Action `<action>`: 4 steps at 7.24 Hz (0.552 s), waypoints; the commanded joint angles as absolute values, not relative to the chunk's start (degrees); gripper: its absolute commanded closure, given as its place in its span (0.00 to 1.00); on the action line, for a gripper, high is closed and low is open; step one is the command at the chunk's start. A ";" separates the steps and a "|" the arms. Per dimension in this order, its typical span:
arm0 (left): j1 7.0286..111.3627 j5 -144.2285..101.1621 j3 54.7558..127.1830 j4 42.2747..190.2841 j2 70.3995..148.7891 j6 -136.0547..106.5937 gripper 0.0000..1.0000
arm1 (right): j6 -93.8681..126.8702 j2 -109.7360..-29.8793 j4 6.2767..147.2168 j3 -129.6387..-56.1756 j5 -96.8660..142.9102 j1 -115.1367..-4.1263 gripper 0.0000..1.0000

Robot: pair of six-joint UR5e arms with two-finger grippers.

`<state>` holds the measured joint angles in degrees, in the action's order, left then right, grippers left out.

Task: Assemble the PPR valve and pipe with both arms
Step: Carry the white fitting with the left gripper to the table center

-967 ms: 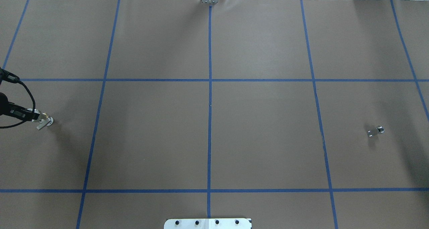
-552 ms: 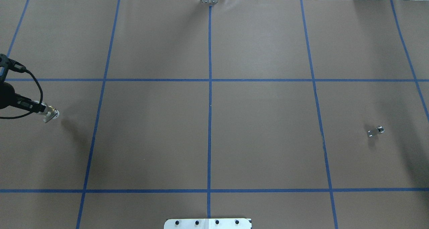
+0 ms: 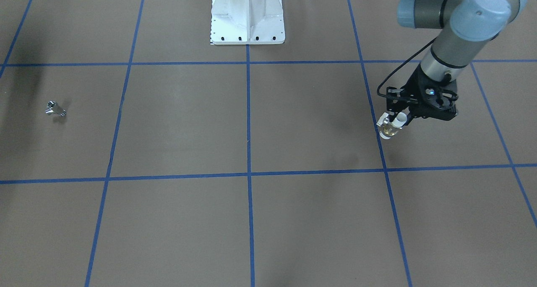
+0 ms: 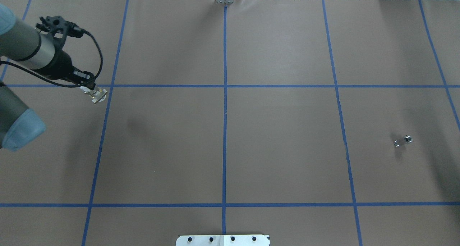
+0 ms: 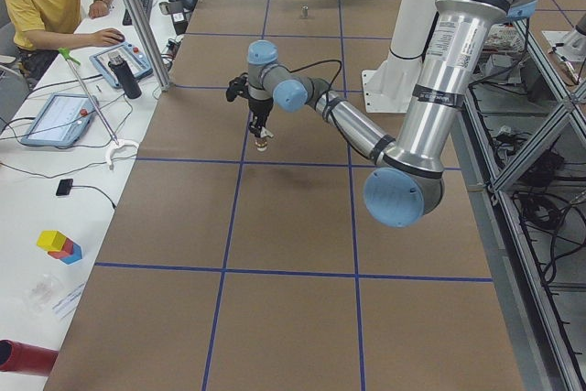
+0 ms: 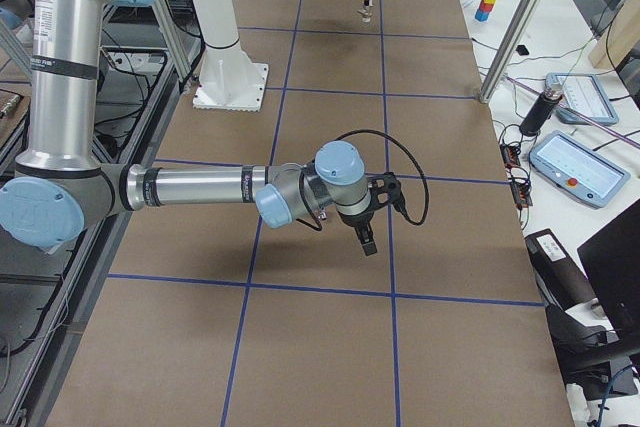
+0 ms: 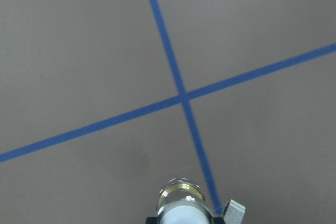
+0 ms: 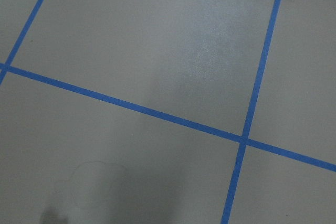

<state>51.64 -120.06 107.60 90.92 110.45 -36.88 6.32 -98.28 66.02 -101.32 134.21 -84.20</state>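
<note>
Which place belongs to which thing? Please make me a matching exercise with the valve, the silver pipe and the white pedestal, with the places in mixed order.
Things:
1. PPR valve
2. pipe
3. white pedestal

Places:
A. lying alone on the brown paper, on the robot's right side
B. standing at the middle of the robot's side of the table
C. gripped in the left claw, lifted off the paper

Pairs: 1-C; 2-A; 3-B
</note>
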 commanded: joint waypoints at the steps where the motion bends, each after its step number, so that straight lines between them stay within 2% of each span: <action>1: 45.03 -117.62 104.18 84.99 122.03 -47.67 1.00 | 6.33 -98.35 66.09 -101.34 134.21 -84.20 0.01; 4: 38.43 -114.11 95.66 84.99 133.38 -60.95 1.00 | 6.33 -98.35 66.09 -101.07 134.21 -84.20 0.01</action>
<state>41.24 -116.31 99.67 85.09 128.31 -55.46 6.33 -98.35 66.09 -101.13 134.15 -84.20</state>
